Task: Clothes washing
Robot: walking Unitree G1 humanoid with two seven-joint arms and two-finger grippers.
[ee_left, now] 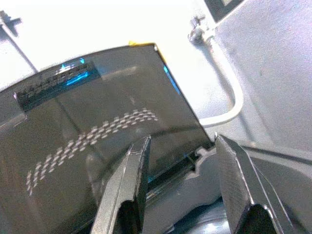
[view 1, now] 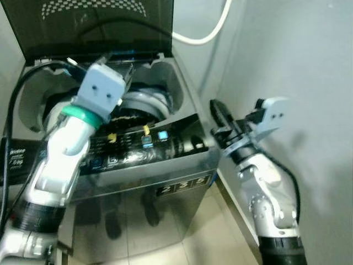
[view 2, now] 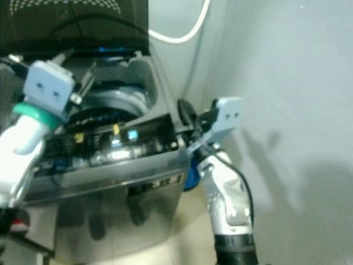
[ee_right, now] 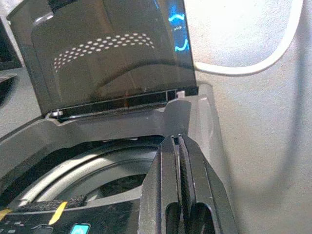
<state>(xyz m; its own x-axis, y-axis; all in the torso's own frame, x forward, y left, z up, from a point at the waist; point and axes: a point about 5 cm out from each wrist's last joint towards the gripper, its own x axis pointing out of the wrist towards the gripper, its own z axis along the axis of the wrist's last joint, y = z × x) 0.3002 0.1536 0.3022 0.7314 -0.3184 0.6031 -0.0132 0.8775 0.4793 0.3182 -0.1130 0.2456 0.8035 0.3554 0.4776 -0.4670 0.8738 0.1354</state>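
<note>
A grey top-loading washing machine [view 1: 138,171] stands before me with its dark tinted lid [view 1: 99,25] raised upright. The round drum opening [view 1: 149,102] is dark inside; I cannot tell what lies in it. My left gripper [ee_left: 183,144] hovers over the opening and points at the lid, open with nothing between its fingers. My right gripper [view 1: 217,110] is at the machine's front right corner, beside the control panel [view 1: 146,141]. Its fingers [ee_right: 178,161] are shut with nothing between them.
A grey wall [view 1: 298,66] stands close along the machine's right side, right behind my right arm. A white hose [view 1: 212,30] curves down the back wall. A black cable [view 1: 22,88] loops by my left arm. Blue lights glow on the panel.
</note>
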